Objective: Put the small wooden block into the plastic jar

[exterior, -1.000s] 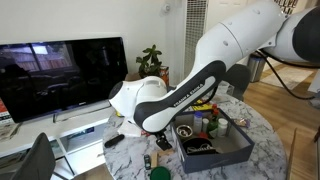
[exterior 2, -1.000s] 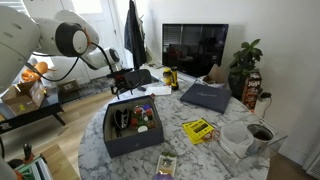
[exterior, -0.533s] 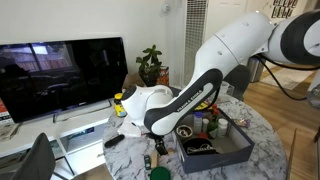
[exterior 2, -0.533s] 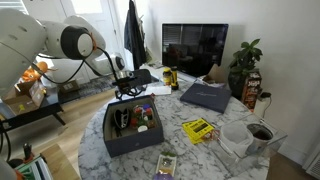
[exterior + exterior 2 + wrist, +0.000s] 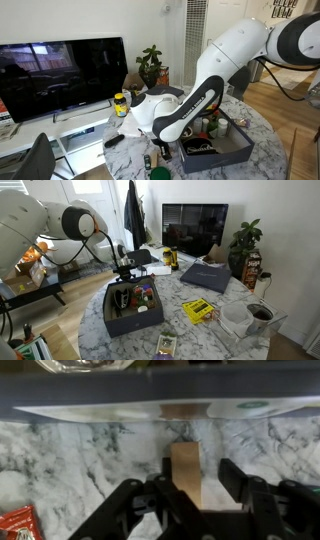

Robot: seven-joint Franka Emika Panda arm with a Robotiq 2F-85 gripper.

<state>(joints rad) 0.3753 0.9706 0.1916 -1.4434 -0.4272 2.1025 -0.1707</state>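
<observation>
We see the gripper (image 5: 195,478) reaching in from 6 o'clock in the wrist view, its dark fingers (image 5: 236,485) spread wide over the marble table (image 5: 70,460). The small wooden block (image 5: 185,465) lies flat on the table between the two fingers. It sits closer to the finger at 9 o'clock, and a clear gap of marble shows on its 3 o'clock side, so nothing is clamped. Just beyond the block, toward 12 o'clock, runs the dark wall of a tray (image 5: 100,395), with a clear rounded rim (image 5: 90,365) showing above it at the frame's edge. We cannot tell whether that rim belongs to the plastic jar. A red wrapper (image 5: 15,525) lies at 8 o'clock.

In an exterior view the gripper (image 5: 127,272) hangs low at the 12 o'clock end of the tray (image 5: 125,325), near the table's (image 5: 190,330) edge. From here the block itself is too small for us to make out. In an exterior view the white arm (image 5: 200,90) bends down in front of the tray (image 5: 215,152) and the gripper's dark fingers show below it.
</observation>
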